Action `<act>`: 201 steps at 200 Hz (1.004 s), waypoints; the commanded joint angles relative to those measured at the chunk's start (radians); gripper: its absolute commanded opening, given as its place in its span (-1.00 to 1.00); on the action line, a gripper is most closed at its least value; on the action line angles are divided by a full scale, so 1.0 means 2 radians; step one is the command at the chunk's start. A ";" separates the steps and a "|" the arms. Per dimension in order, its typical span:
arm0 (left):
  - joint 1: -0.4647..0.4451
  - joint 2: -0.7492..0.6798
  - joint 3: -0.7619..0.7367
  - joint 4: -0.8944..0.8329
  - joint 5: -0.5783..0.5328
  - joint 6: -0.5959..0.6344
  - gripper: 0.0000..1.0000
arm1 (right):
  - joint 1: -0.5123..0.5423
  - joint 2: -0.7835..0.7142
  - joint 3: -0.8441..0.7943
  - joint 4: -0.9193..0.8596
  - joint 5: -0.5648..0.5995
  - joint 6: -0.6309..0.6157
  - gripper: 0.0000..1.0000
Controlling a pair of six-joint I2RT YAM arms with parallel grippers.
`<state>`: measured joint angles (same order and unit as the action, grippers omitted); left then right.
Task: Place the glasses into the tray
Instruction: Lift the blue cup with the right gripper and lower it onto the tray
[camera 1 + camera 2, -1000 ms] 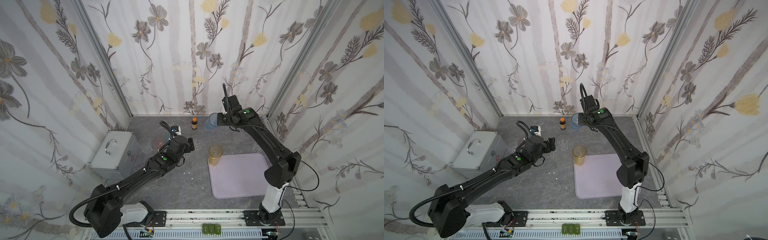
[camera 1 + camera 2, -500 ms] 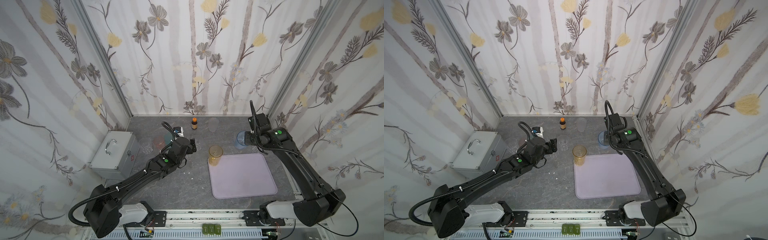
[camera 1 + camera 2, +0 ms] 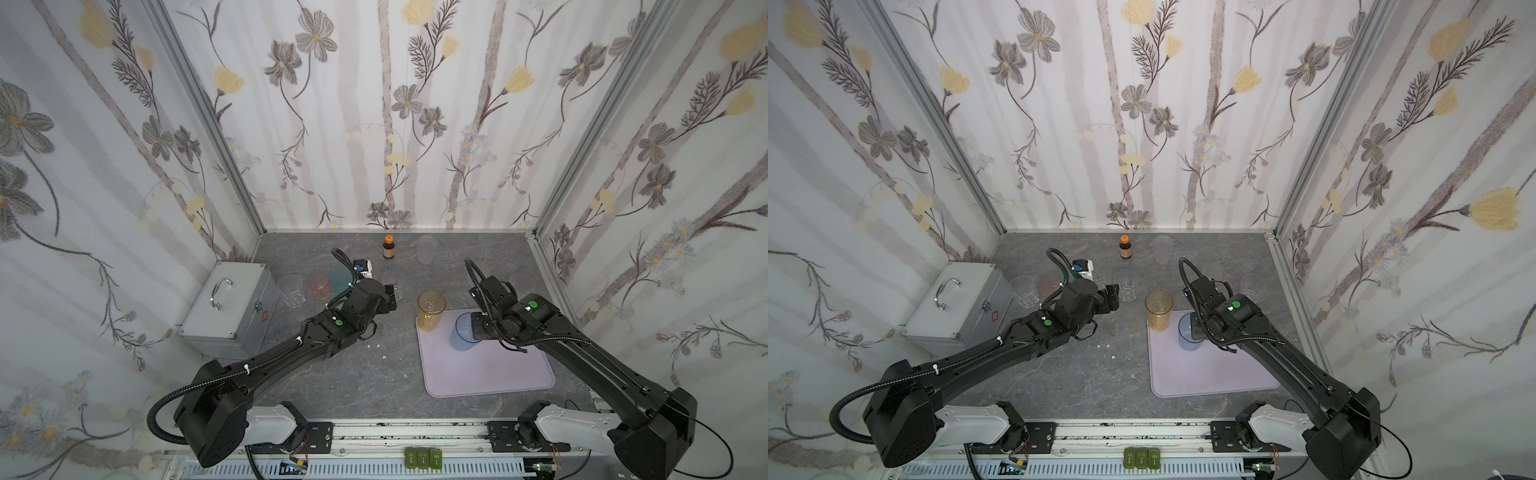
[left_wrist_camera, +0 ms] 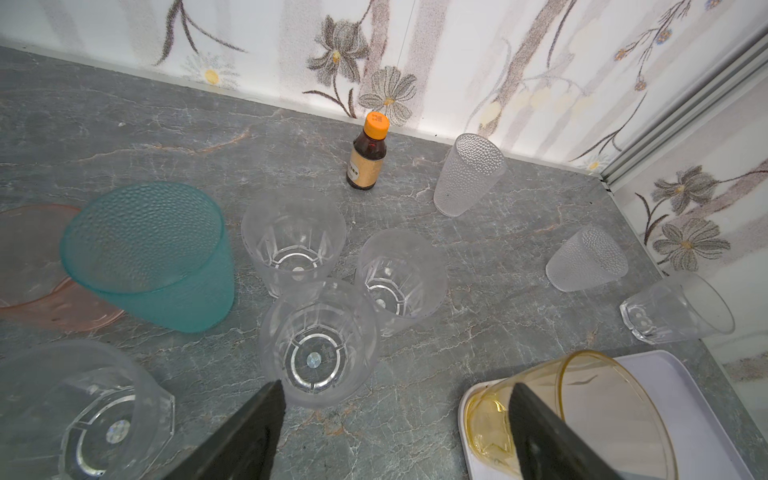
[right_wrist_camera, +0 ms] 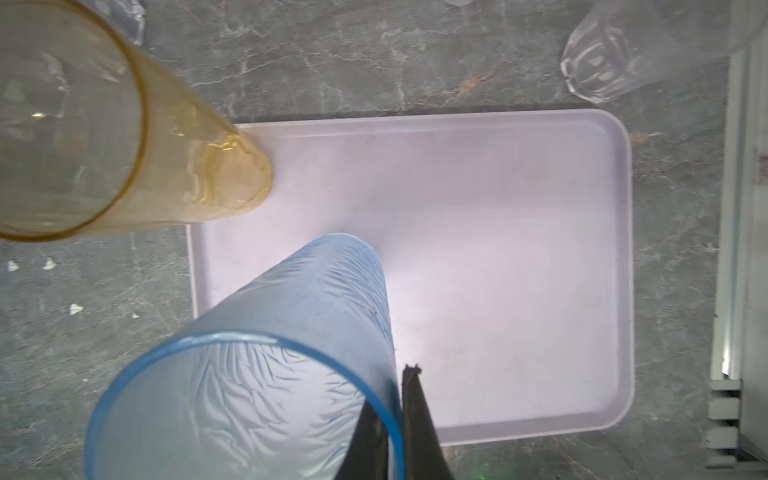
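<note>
no word or number here can actually be read. the small brown bottle [image 4: 367, 160], standing well beyond the left fingers [image 4: 249, 432], wears a tan label [image 4: 362, 169] with dark print too fine to make out, and its orange cap [image 4: 376, 124] has a faint pale mark. the silver case [image 3: 226, 307], off to the side of those fingers, bears a small red emblem [image 3: 263, 318] on its front, shape unclear. three green blocks [image 3: 423, 457], at the near front edge, carry tiny illegible marks.
</note>
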<state>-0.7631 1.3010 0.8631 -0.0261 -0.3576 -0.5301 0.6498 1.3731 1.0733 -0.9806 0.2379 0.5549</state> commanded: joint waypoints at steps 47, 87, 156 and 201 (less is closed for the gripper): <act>0.006 -0.019 -0.027 0.022 -0.011 -0.008 0.74 | 0.047 0.058 0.027 0.051 -0.016 0.032 -1.00; 0.007 -0.020 -0.030 0.028 -0.007 -0.010 0.74 | 0.062 0.084 0.031 0.063 -0.025 0.031 -1.00; 0.008 -0.019 -0.033 0.032 -0.006 -0.008 0.74 | 0.063 0.107 0.038 0.071 -0.009 0.018 -1.00; 0.010 -0.018 -0.036 0.034 -0.005 -0.008 0.74 | 0.063 0.123 0.040 0.072 -0.011 0.015 -0.89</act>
<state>-0.7452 1.2667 0.7933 0.0113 -0.3576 -0.5354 0.7750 1.6024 1.1484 -0.8734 0.2028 0.5903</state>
